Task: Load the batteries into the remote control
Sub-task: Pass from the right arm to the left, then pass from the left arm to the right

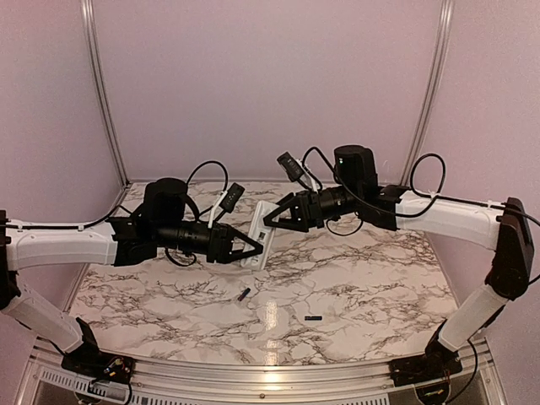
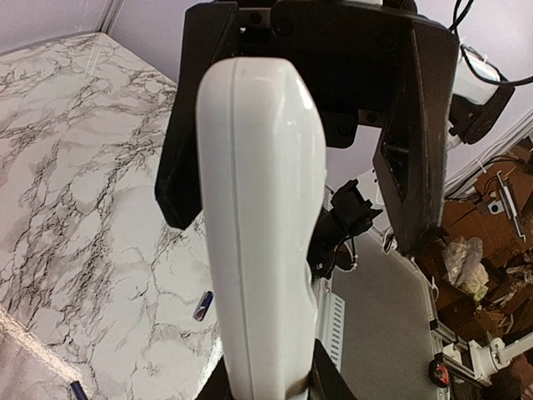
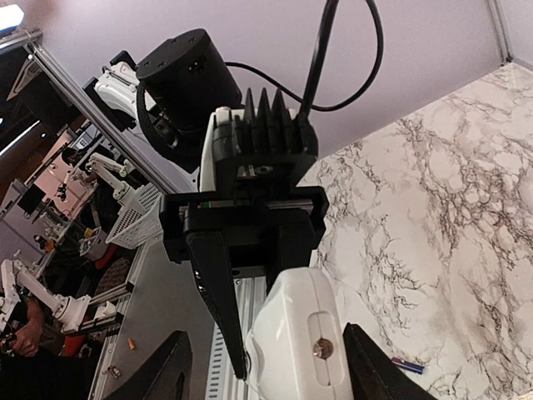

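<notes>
Transferring the remote control (image 1: 260,235), aloft over the table (image 1: 380,287): your left gripper (image 1: 252,250) clamps one end, your right gripper (image 1: 275,218) stands spread around the other. Next, probably: close the right on the remote's free end to take it over

Remote control (image 1: 260,237): white, slim, held clear of the bench (image 1: 380,278), tilted, near end clamped in the left pincer (image 1: 250,247)
Batteries (image 1: 243,294): two, black, slim, laid flat on the bench, well apart, the second (image 1: 313,318) nearer the front edge
</notes>
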You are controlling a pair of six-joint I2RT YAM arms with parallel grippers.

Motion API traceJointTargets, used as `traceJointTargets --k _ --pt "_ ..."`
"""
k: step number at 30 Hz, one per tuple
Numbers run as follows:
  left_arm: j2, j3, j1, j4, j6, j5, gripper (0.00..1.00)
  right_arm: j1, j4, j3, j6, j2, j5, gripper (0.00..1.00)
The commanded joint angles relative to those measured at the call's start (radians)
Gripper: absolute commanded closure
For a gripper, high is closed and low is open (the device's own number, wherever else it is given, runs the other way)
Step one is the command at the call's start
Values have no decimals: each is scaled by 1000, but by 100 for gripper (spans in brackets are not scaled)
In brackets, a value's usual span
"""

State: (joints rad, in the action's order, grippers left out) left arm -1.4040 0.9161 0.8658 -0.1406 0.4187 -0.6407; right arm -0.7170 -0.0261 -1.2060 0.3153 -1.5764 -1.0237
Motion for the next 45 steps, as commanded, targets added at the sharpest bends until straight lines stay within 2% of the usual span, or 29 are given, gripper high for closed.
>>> traceJointTargets --k 1,4,6,12,27,34,37,38,39,40,41,44,45 --pt "31 -78 1 -396 206 -16 84 7 -266 44 146 22 2 42" --pt "27 -116 1 -519 273 -2 84 7 -337 59 202 14 13 49" --pt "27 -126 1 -545 289 10 84 8 -375 65 245 5 13 53" --pt "5 -140 1 -577 307 7 85 8 -497 78 361 -35 0 56" --pt "-35 -116 5 -535 299 -26 86 7 -522 44 397 -87 1 54" --pt "-53 -102 7 -512 300 -48 88 7 -483 30 374 -98 -9 65" --pt "-55 -102 8 -499 294 -45 87 8 -472 24 367 -103 -15 80" --pt "-54 -100 7 -483 290 -43 82 7 -470 21 367 -105 -19 85" --pt "-48 -96 6 -454 270 -31 68 7 -465 20 364 -106 -21 94" --pt "-39 -91 6 -416 244 -19 53 8 -456 21 362 -106 -21 98" --pt "-26 -86 6 -370 212 -2 39 8 -452 25 361 -108 -22 100" --pt "36 -78 4 -229 109 100 7 14 -433 45 366 -117 -26 100" --pt "65 -74 2 -180 74 141 2 19 -431 60 376 -120 -25 100"
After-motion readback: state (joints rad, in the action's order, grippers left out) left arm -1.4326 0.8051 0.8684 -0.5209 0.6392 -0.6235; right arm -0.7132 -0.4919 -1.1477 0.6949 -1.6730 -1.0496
